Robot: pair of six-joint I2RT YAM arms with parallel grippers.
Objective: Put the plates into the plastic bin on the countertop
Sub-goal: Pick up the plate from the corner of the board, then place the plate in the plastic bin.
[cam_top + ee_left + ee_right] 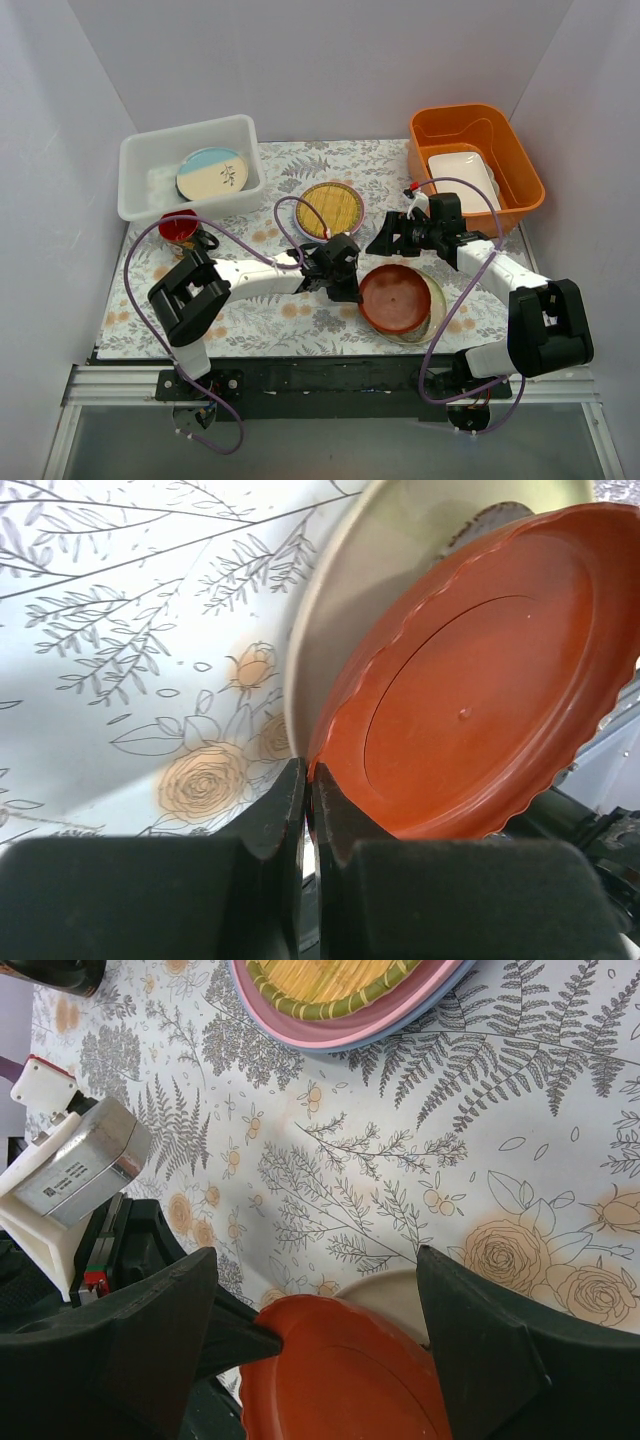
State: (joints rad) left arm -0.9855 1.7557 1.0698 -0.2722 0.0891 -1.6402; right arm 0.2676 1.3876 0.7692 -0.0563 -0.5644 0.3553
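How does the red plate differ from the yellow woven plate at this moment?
The red plate is smooth with a wavy rim; the yellow woven plate has a basket texture and green rim. The red plate is held over a pale plate at the front; the yellow woven plate lies on a pink plate farther back. The left end effector pinches the red plate's rim; nothing touches the yellow woven plate. Both are round.

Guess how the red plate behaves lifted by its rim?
The red plate looks stiff, probably light: the left gripper pinches just its scalloped rim. Its glossy face may slip. Lifted off the pale plate, it leaves that behind.
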